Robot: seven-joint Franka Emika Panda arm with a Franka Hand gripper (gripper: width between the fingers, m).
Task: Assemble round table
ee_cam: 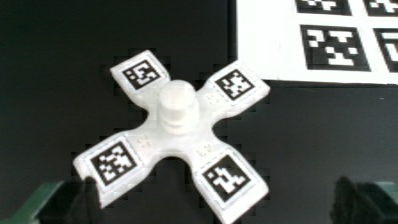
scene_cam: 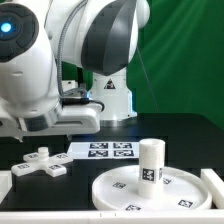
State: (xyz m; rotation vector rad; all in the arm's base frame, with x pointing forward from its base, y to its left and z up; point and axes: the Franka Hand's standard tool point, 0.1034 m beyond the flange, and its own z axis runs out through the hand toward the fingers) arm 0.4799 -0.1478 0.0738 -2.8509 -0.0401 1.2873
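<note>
The round disc [scene_cam: 160,190] lies on the black table at the exterior view's right, with the short cylinder leg [scene_cam: 151,163] standing upright on its middle. The cross-shaped foot piece [scene_cam: 39,163] lies flat at the exterior view's left, apart from the disc. In the wrist view the foot piece [ee_cam: 175,140] fills the middle, its four tagged arms spread and its central stub up. My gripper [ee_cam: 217,205] hangs above it, open and empty, with dark fingertips [ee_cam: 64,203] showing at either side of the picture's edge. In the exterior view the gripper shows partly, below the arm.
The marker board [scene_cam: 103,151] lies flat behind the foot piece; it also shows in the wrist view [ee_cam: 338,40]. The arm's white base [scene_cam: 112,95] stands at the back before a green curtain. A white block [scene_cam: 214,180] sits at the exterior view's right edge.
</note>
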